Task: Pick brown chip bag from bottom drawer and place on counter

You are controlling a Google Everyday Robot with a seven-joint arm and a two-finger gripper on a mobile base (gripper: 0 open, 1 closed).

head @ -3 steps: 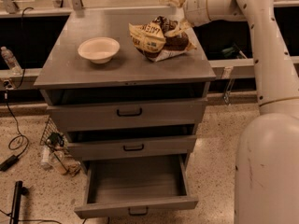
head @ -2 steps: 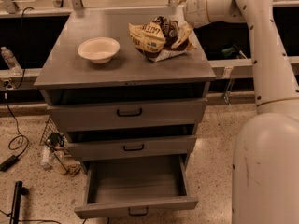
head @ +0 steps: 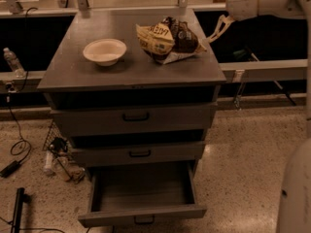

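Note:
The brown chip bag (head: 167, 41) lies on its side on the grey counter (head: 73, 74), at the back right of the top, free of any grip. The bottom drawer (head: 141, 194) is pulled out and nothing shows inside it. My gripper is open. The white arm (head: 260, 1) shows at the top right, above and to the right of the bag, with the gripper's fingers (head: 218, 29) hanging from it.
A white bowl (head: 104, 51) sits on the counter left of the bag. The two upper drawers (head: 133, 116) are partly open. Cables and small clutter (head: 58, 152) lie on the floor at the left. A water bottle (head: 11, 61) stands on the left rail. My white base (head: 296, 193) fills the lower right.
The arm has drawn up and to the right, away from the bag, and the gripper is still in view. The bag stays on the counter.

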